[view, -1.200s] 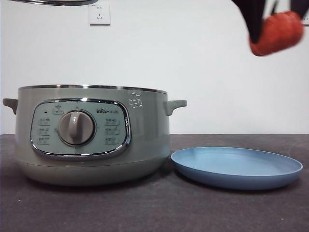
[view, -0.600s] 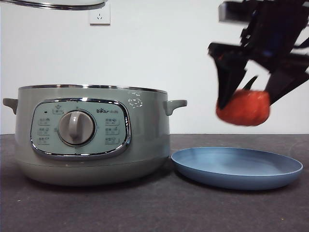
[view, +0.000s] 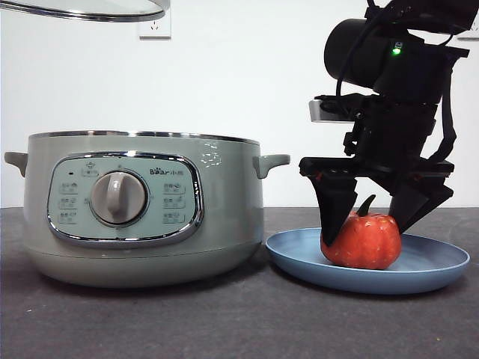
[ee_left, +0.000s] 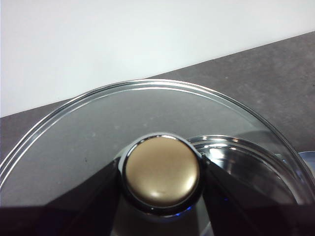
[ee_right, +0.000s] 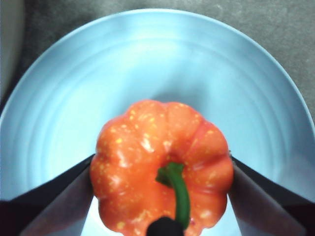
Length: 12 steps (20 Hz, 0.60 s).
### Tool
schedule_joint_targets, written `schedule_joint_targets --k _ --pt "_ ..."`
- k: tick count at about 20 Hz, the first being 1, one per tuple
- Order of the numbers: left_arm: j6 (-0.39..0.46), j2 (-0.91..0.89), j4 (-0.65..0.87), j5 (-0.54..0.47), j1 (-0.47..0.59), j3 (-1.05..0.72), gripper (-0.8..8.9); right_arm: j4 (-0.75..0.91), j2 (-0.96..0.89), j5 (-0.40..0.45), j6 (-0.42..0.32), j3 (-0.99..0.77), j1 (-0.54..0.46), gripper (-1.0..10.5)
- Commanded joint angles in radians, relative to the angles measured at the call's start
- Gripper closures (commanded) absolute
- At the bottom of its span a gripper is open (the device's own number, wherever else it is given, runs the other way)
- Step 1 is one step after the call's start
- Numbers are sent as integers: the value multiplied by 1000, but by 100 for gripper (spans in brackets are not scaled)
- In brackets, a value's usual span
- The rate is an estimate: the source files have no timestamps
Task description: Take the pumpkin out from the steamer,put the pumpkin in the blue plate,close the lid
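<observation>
The right gripper [view: 368, 224] clasps the pumpkin [view: 361, 241] (stem up) on the blue plate [view: 434, 263]; the left gripper [ee_left: 161, 196] grips the lid [view: 86, 9], upper left.

The arm [view: 389, 82] seen in the front view is black throughout: a thick matte cylinder at its upper part, with a small green light glowing on it and thin black cables looping alongside. A pale grey block sits on one side. Below, an angular black bracket spreads into the right gripper [view: 378, 217], whose two fingers [view: 334, 206] taper to wedge-shaped tips.
</observation>
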Motion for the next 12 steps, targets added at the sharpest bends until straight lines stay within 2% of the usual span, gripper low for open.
schedule_joint_targets --k 1,7,12 --pt "8 -10 56 -2 0 14 820 -8 18 1 10 -12 0 316" --pt "8 -10 50 20 0 14 821 -12 3 -2 11 -12 2 317" --pt "0 44 42 51 0 13 821 -51 -151 -1 14 -12 2 317"
